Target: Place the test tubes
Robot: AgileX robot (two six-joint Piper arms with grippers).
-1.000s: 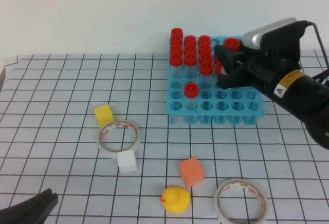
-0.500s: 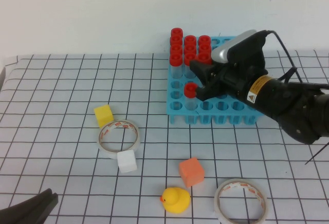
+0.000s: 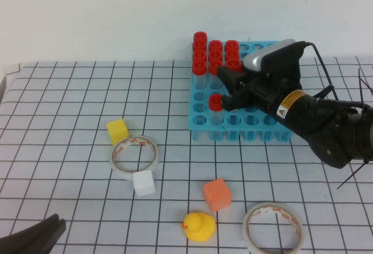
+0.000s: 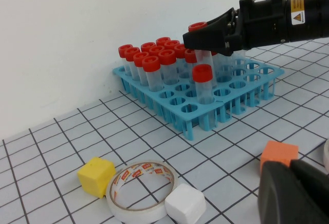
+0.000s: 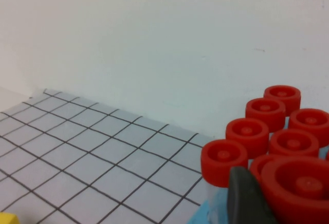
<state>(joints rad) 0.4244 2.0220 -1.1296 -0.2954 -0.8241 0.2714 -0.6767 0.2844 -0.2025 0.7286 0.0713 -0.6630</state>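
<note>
A blue tube rack (image 3: 242, 133) stands at the back of the table, with several red-capped test tubes (image 3: 208, 59) in its far-left rows and one lone tube (image 3: 216, 108) nearer the front. My right gripper (image 3: 227, 88) hangs over the rack just right of that lone tube, shut on a red-capped test tube (image 4: 198, 28). The held tube's cap (image 5: 302, 185) shows in the lower-right corner of the right wrist view beside one dark finger (image 5: 248, 196). My left gripper (image 3: 36, 236) rests low at the table's front-left corner, shut and holding nothing; its fingers (image 4: 293, 193) show dark in the left wrist view.
On the table lie a yellow cube (image 3: 117, 130), a tape roll (image 3: 135, 155), a white cube (image 3: 144, 182), an orange cube (image 3: 217, 194), a yellow duck (image 3: 199, 226) and a second tape roll (image 3: 273, 229). A white wall stands behind the rack.
The right gripper has swung left and down over the rack with its tube, from the back right to beside the lone tube. The left arm has not moved.
</note>
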